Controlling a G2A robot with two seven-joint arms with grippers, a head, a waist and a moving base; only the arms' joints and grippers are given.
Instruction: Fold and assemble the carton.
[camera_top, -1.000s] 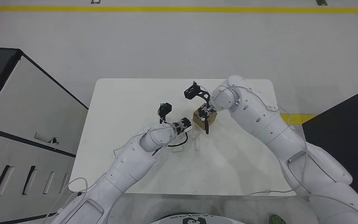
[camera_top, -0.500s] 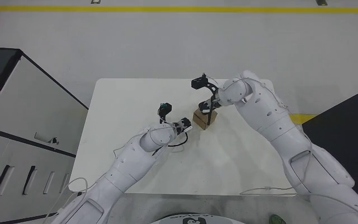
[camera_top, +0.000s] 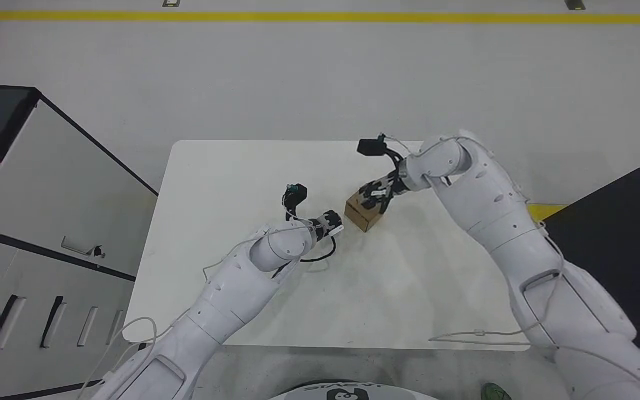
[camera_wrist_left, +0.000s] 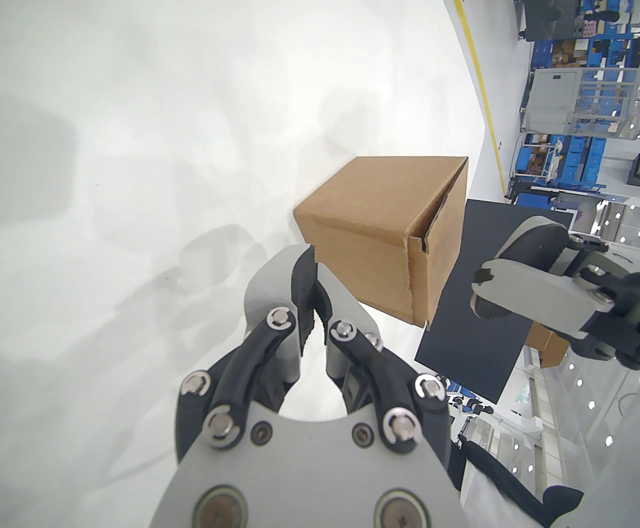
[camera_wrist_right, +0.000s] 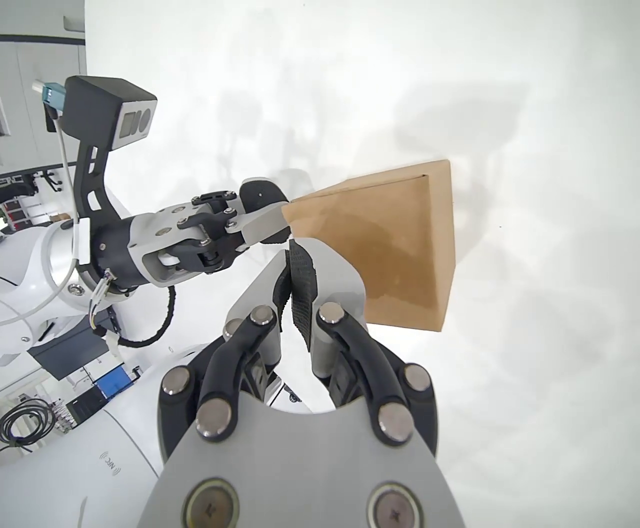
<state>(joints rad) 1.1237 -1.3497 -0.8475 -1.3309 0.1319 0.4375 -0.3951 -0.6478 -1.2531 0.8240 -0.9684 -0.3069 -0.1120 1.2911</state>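
**Both jaws clenched on nothing; carton stands between them**

The left gripper (camera_wrist_left: 312, 280) has its two fingers pressed together pad to pad, with nothing held. Its tips sit at a lower corner of the carton (camera_wrist_left: 380, 250). Whether they touch the cardboard cannot be told.

The right gripper (camera_wrist_right: 297, 265) is likewise clenched, its ribbed black pads meeting with nothing between them. Its tips lie just beside the opposite side of the carton, and contact cannot be confirmed there either.

In the top view the carton rests on the white table (camera_top: 220, 200), near the middle of the surface, directly between the two grippers.

The carton is matte brown corrugated cardboard, box-shaped, with flat faces and crisp folded edges. In the left wrist view the seam along one top edge stands slightly open, showing a narrow dark gap and a ragged cut edge.

The fingers are grey shells faced with black rubber, driven by black link bars on bright metal pins. The table top is smooth and faintly glossy.
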